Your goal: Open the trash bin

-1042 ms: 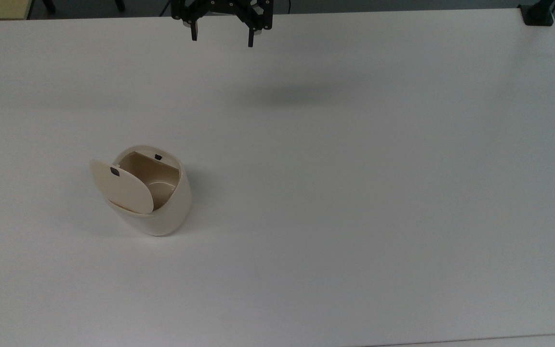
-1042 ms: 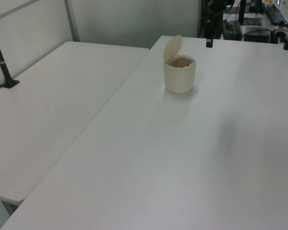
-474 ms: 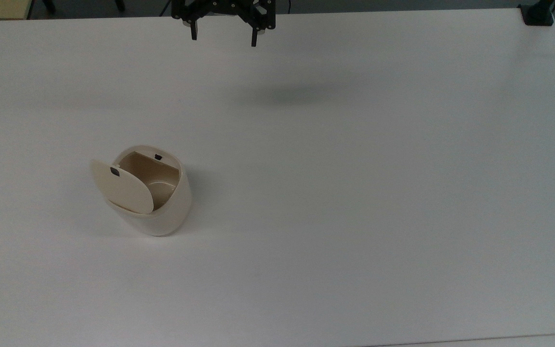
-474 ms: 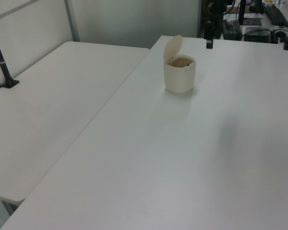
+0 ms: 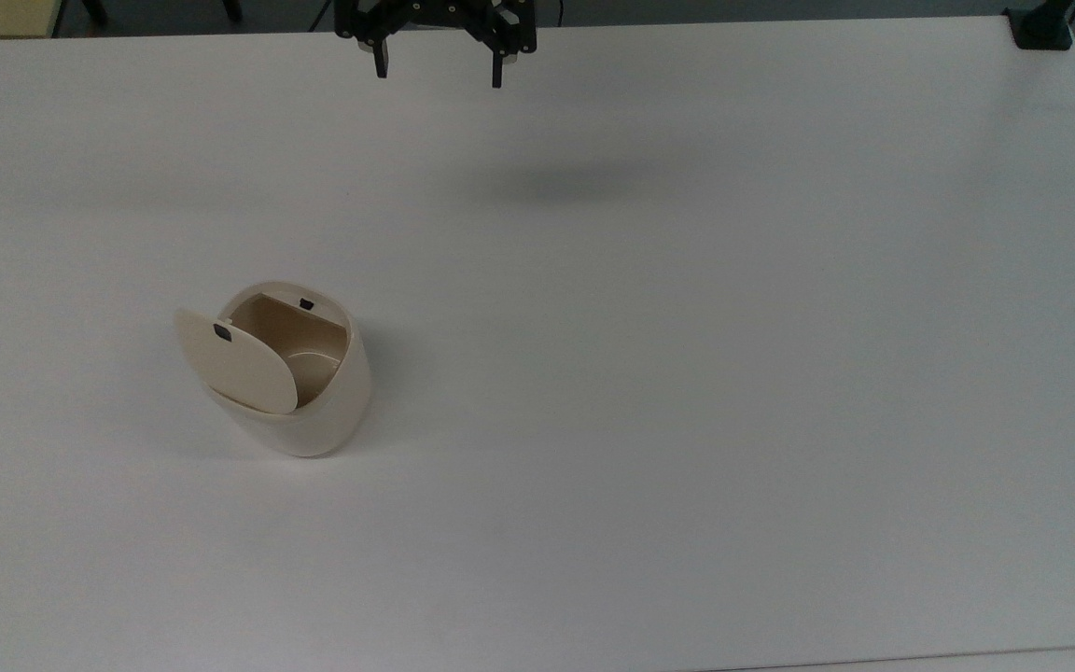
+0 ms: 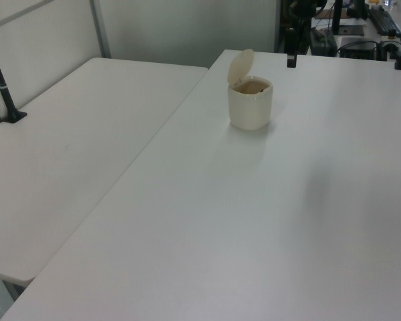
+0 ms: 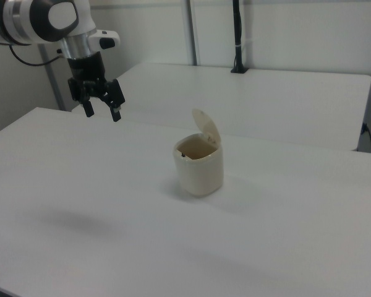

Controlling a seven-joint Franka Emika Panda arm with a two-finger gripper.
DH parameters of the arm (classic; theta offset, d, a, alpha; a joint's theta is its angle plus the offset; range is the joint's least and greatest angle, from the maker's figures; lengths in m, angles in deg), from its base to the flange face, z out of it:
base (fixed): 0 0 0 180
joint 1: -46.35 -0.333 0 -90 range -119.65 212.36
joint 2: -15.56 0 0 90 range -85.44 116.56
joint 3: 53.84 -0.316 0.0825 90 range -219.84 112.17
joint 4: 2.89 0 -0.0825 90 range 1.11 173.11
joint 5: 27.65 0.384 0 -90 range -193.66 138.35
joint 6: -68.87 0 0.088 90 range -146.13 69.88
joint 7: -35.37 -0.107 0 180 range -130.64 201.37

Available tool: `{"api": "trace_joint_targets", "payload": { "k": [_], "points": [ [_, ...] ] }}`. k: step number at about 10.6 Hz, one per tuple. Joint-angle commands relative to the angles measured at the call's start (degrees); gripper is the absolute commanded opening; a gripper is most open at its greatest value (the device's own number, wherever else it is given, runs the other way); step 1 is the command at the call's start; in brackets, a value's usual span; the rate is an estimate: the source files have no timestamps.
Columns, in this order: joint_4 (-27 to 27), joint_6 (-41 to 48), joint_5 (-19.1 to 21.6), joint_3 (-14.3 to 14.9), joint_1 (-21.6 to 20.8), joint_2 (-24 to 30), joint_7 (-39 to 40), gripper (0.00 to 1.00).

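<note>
One small cream trash bin (image 5: pixel 290 392) stands on the white table (image 5: pixel 687 373), its round lid (image 5: pixel 239 364) flipped up, brown inside. Far behind, the black gripper (image 5: pixel 438 75) hangs wide open, holding nothing

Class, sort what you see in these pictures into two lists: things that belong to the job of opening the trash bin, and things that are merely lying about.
Belongs to the job:
- trash bin, lid raised
- gripper, open, high above the white table

Merely about:
- second white table
- black post
- black clamp at a table corner
</note>
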Motion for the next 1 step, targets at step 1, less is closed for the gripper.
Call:
{"api": "trace_joint_targets", "payload": {
  "k": [1],
  "points": [
    [1.3,0.5,1.3,0.7,-0.3,1.6,1.5,1.0]
  ]
}}
